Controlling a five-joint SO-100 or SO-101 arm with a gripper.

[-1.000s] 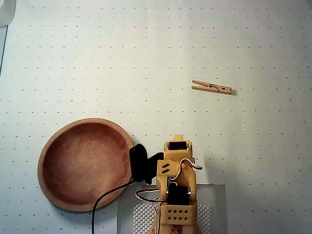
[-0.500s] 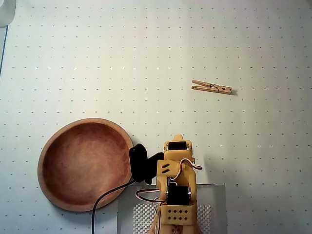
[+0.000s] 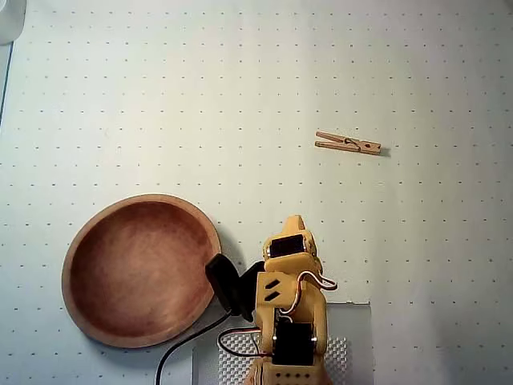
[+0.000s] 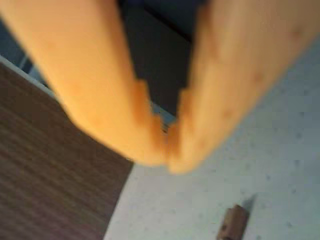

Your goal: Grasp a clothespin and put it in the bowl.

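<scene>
Across the wrist view, blurred gripper (image 4: 167,160) fingertips pressed together, clothespin (image 4: 232,223) cut off below.

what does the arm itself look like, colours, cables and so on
The arm is built of orange-yellow plastic segments with black servo blocks set into them. A black camera module sits on its left side in the overhead view, trailing a black cable. Thin red and white wires loop over the joints. In the wrist view the gripper shows two blurred orange jaws with stepped inner edges.
</scene>
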